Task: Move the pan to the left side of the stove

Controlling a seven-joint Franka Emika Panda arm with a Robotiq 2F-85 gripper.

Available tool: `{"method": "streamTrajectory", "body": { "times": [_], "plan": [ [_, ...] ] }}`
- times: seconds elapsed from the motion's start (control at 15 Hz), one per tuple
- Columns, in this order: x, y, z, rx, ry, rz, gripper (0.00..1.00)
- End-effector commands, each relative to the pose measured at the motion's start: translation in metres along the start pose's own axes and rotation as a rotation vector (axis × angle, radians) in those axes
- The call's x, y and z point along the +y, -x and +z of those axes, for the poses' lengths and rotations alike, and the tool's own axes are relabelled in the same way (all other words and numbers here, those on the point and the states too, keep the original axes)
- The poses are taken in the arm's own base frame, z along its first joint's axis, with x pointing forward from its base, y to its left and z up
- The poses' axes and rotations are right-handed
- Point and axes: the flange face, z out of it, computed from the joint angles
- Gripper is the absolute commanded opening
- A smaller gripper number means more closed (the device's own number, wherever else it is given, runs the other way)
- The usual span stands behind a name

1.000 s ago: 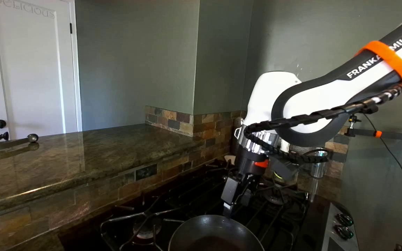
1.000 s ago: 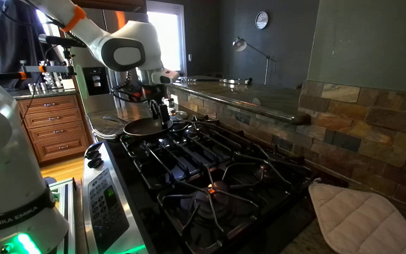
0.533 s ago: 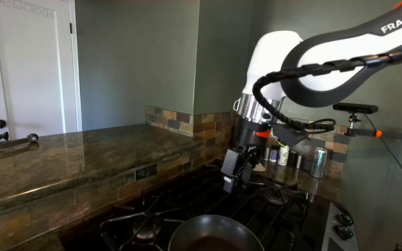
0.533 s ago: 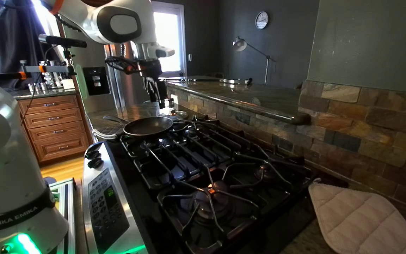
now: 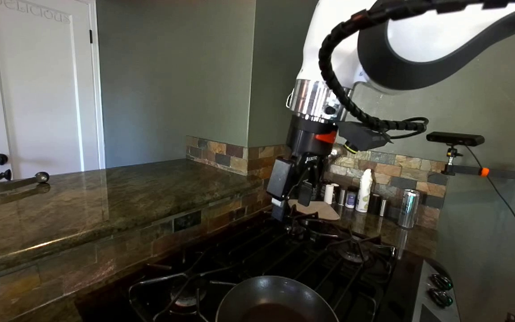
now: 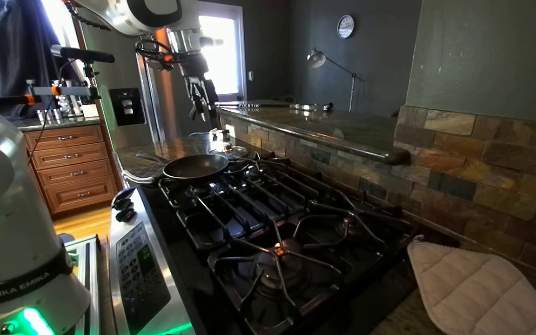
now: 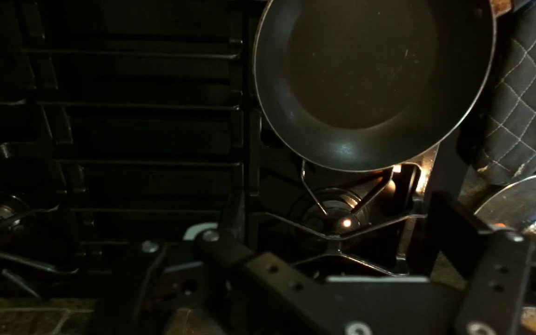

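upward, away from the frying pan (image 5: 277, 297), my gripper (image 5: 291, 208) has drawn since the earlier frames; the pan itself has kept its place. in an exterior view it is round, shallow and dark, its rim faintly shiny, and the lower edge of the view crops it. my fingers (image 5: 279, 212) hang in air above the black gas stove (image 5: 257, 255), well apart from the pan. a polished, mottled stone ledge (image 5: 150, 192) runs alongside over rough tiles (image 5: 187, 221), its edge bounding my room on that side.

in an exterior view the pan sits on the stove's grates (image 6: 249, 204), at the left end as seen from the control panel (image 6: 144, 265), with its handle (image 6: 154, 158) jutting past the stove's edge. long bars stretch from it toward the near end, with free air above them; a pale quilted pot holder (image 6: 482, 284) is cut off below.

in the wrist view my fingers stand wide apart, the pan's rim beyond them. the pan's far side and most of the handle are cut off; fine scratches mark its smooth inside. beside it lies a dark, diamond-stitched quilted cloth (image 7: 524, 102); my finger partly hides a clear round lid (image 7: 500, 202).
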Motion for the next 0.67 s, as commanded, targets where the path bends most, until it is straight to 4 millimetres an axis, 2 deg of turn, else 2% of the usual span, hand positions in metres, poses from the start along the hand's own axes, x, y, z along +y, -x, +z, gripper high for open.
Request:
{"method": "streamTrajectory", "body": {
  "times": [0.0,0.13,0.2,0.6],
  "plan": [
    [-0.0160,-0.0101,-0.0085,0.002,0.024,-0.004,1.00],
    [-0.0247,-0.0130,-0.0108,0.006,0.033,-0.007,1.00],
    [-0.0155,-0.0083,-0.0113,0.023,0.005,-0.016,1.00],
    [-0.0227,-0.0123,-0.0111,0.024,0.008,-0.017,1.00]
  ]
}}
